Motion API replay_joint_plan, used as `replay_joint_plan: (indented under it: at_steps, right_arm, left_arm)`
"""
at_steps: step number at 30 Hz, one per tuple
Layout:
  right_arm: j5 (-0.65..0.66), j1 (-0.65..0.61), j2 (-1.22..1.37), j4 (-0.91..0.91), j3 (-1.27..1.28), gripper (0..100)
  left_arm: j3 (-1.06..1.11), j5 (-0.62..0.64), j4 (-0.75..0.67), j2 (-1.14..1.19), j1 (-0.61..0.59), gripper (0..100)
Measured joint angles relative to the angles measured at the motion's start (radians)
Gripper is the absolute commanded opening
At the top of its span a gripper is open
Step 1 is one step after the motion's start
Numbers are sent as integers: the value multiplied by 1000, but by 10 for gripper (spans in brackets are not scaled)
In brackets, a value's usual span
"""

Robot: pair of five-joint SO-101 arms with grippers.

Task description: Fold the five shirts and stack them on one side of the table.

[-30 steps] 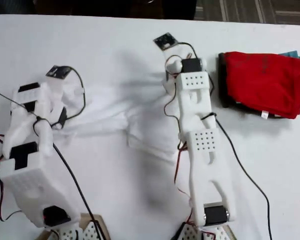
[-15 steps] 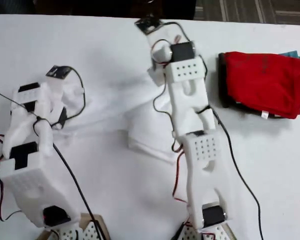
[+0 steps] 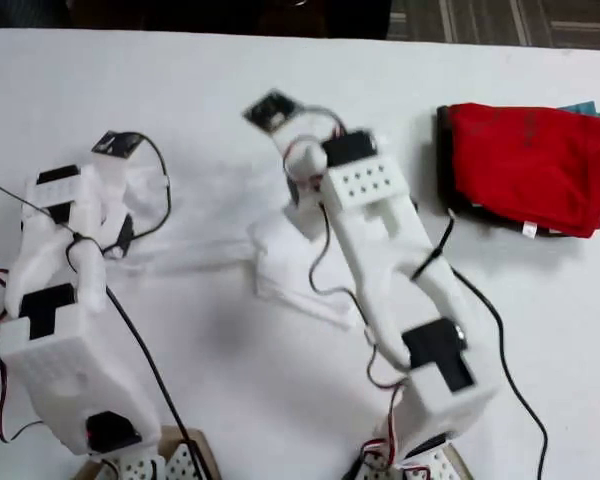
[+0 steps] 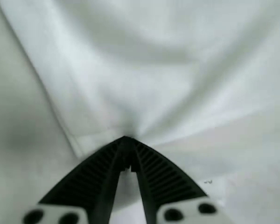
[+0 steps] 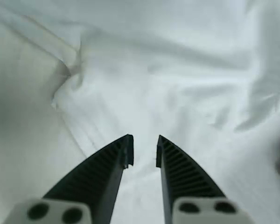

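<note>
White shirt (image 3: 290, 270) lies rumpled on the table (image 3: 230, 60) between the two arms, its right part doubled into a fold near the middle. Since a second ago the right arm has swung left, so its wrist is now over that fold, and the cloth it had drawn out to the right has gone slack. Left gripper (image 4: 126, 139) is closed, its tips pinching a pucker of shirt. Right gripper (image 5: 143, 140) hangs over the shirt with a narrow gap between its jaws, holding nothing. Stack (image 3: 525, 165) of folded shirts, red on top, sits at the right; its lower layers cannot be counted. Both wrists cover cloth in the high view, and the shirt's edges blend into the table.
</note>
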Motion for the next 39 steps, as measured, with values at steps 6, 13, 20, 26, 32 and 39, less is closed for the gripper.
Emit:
replay_joint_plan:
  at_steps: [6,13,20,26,32,39]
  right_arm:
    - [0,3,-34,-245,379,92]
    - [23,66,-49,-278,505,91]
    - [133,74,-164,-226,631,91]
    - [143,80,-336,-207,658,96]
    - [144,-12,-517,-124,663,221]
    - [146,-201,-482,-106,663,279]
  left_arm:
    - [0,0,0,0,0,27]
    - [0,0,0,0,0,27]
    - [0,0,0,0,0,27]
    - [0,0,0,0,0,27]
    - [0,0,0,0,0,27]
    - [0,0,0,0,0,27]
